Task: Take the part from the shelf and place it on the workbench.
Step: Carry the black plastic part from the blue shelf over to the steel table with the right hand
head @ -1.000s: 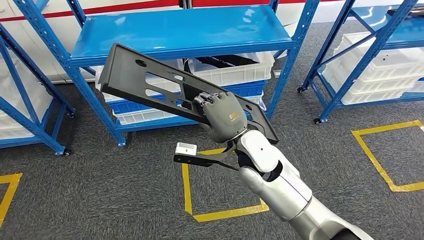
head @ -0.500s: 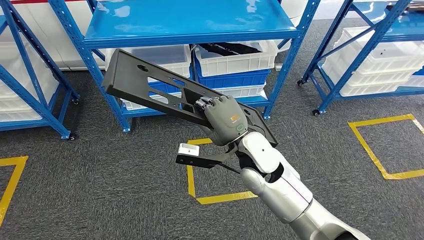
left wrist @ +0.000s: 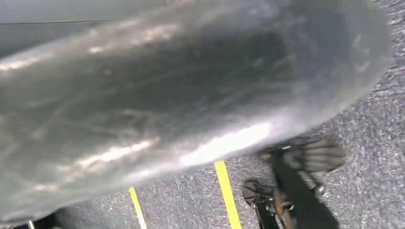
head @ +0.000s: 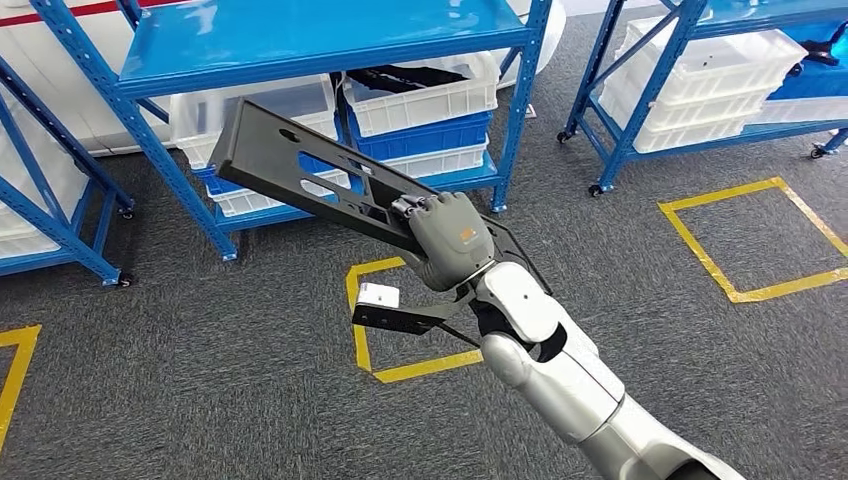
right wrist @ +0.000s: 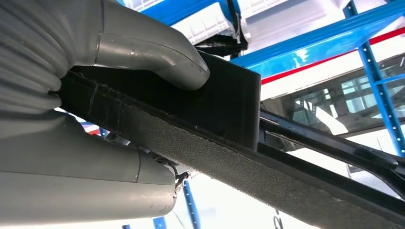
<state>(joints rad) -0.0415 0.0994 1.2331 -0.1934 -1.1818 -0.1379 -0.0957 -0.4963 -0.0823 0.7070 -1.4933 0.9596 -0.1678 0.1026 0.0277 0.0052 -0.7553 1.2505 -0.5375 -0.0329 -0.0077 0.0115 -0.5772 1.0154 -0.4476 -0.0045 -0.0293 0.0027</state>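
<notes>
Shifted since the earlier frames: the whole view, shelves sliding up and left as the camera turned; the grasp is unchanged. Fingers (head: 408, 207) of the right hand (head: 450, 240) clench the part (head: 300, 170), a flat, matt black plastic panel with cut-out slots, held tilted in the air before the blue steel shelf (head: 300, 45). Removal done; no tabletop in sight, placement outstanding. Left hand: state cannot be told. Grey carpet floor (head: 200, 380), yellow tape squares.

A warehouse: blue steel shelving (head: 330, 45), white storage bins (head: 420, 95), yellow floor markings (head: 740, 245).
</notes>
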